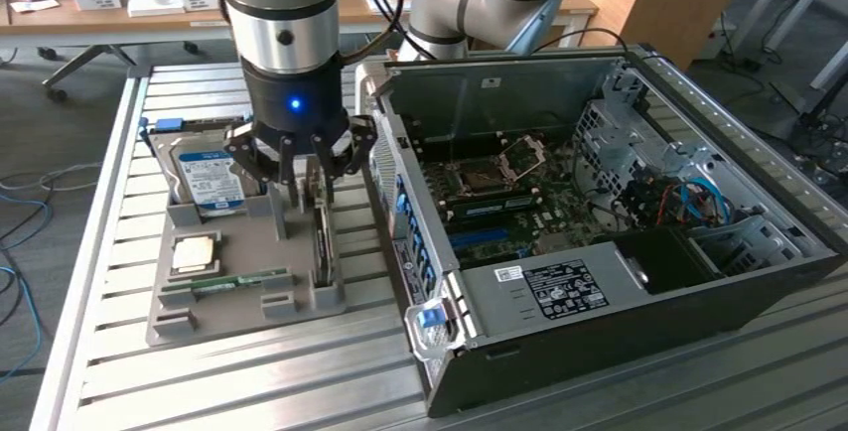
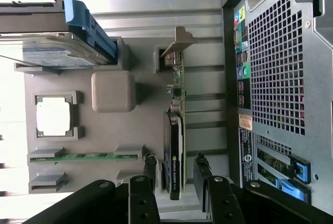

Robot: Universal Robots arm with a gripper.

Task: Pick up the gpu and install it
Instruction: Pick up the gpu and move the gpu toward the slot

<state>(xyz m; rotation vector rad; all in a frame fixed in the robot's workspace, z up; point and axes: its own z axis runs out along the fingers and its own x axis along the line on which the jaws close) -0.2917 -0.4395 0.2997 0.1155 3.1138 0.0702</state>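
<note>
**GPU on edge in its tray slot, jaws wide around it**

I see the gpu [image 1: 322,242] standing on edge in a slot of the grey tray [image 1: 173,327], on the side nearest the open computer case [image 1: 742,282]. My gripper [image 1: 302,168] hangs over it with the jaws wide, one finger on each side of the card and a gap showing at both. The tray also holds a hard drive [image 1: 210,178], a processor chip [image 1: 195,252] and a green memory stick [image 1: 245,279].
</note>
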